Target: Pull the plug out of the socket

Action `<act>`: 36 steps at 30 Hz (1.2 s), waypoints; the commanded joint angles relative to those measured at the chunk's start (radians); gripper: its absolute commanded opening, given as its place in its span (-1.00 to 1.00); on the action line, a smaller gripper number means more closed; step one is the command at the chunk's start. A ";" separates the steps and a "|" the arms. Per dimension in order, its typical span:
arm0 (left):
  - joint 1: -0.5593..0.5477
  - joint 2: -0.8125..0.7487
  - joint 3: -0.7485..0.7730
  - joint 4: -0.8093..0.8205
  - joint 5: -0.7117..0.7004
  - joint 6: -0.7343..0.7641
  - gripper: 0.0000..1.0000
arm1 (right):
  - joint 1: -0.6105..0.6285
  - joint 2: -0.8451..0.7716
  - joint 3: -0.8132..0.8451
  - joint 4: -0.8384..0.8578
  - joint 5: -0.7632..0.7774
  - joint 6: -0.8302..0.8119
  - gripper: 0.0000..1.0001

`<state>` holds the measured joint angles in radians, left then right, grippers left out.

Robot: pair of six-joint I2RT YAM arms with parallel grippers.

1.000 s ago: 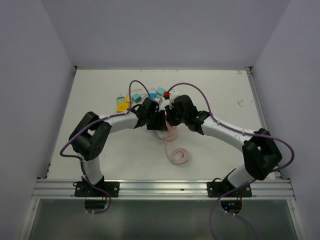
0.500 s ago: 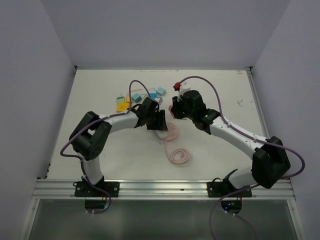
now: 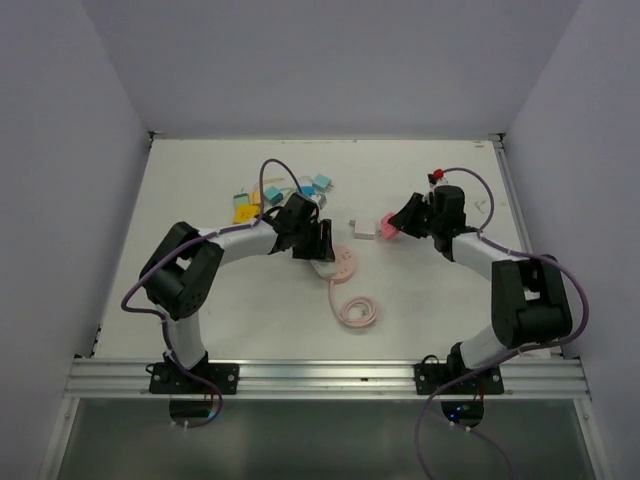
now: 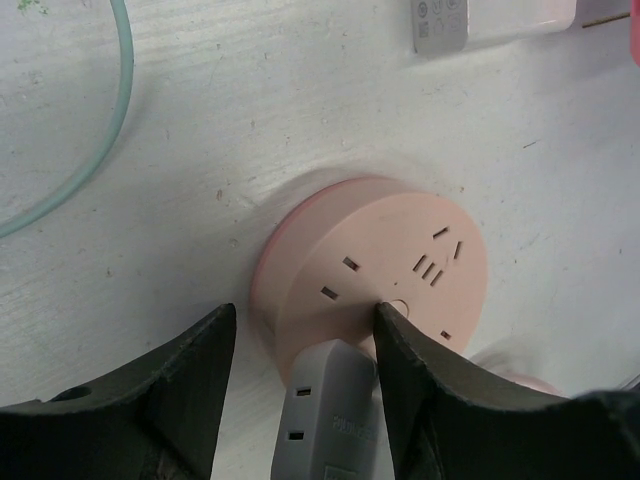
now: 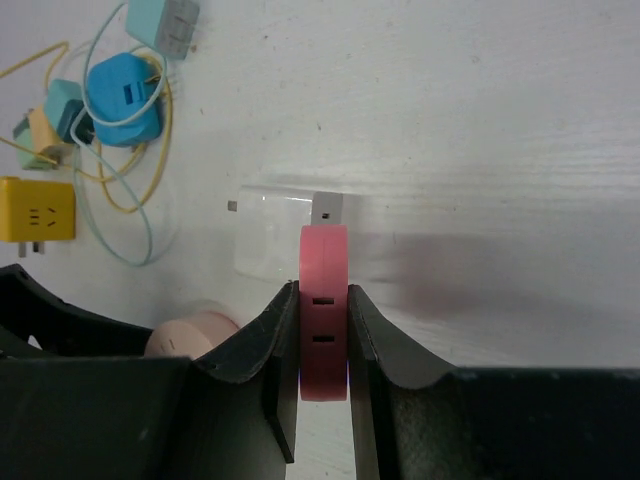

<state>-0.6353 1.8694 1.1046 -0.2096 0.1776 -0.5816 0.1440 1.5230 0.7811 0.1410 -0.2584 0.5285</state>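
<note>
The round pink socket (image 3: 342,263) lies mid-table and fills the left wrist view (image 4: 390,260). My left gripper (image 3: 323,245) is over it, its open fingers (image 4: 305,312) straddling a grey plug (image 4: 330,410) that sits at the socket's near side; the right finger touches it and the left finger stands apart. My right gripper (image 3: 398,222) is shut on a pink-red plug (image 5: 324,310), free of the socket and held to its right (image 3: 385,224) above the table.
A white adapter (image 5: 285,235) lies just beyond the pink plug and shows in the top view (image 3: 360,226). Several coloured chargers with thin cables (image 3: 265,195) lie at the back left. The socket's pink cord is coiled (image 3: 357,312) toward the near side.
My right gripper has moved away from the socket, far to the right, with the pink plug in it. The left gripper has stayed on the socket.
</note>
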 commanded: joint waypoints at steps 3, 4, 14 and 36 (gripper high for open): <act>-0.003 0.116 -0.057 -0.254 -0.182 0.103 0.23 | -0.060 0.118 -0.025 0.256 -0.150 0.171 -1.00; -0.003 0.113 -0.049 -0.257 -0.184 0.108 0.25 | -0.066 0.130 -0.025 0.256 -0.148 0.176 -1.00; 0.003 0.085 0.058 -0.297 -0.159 0.124 0.55 | -0.083 0.097 -0.025 0.097 -0.019 0.088 0.12; 0.037 -0.124 0.261 -0.366 -0.138 0.054 0.93 | 0.228 -0.103 0.113 -0.247 0.058 -0.179 0.42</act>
<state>-0.6014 1.8538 1.3830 -0.5694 0.0319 -0.4965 0.3332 1.4220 0.8413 -0.0635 -0.1741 0.4019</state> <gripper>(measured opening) 0.959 0.716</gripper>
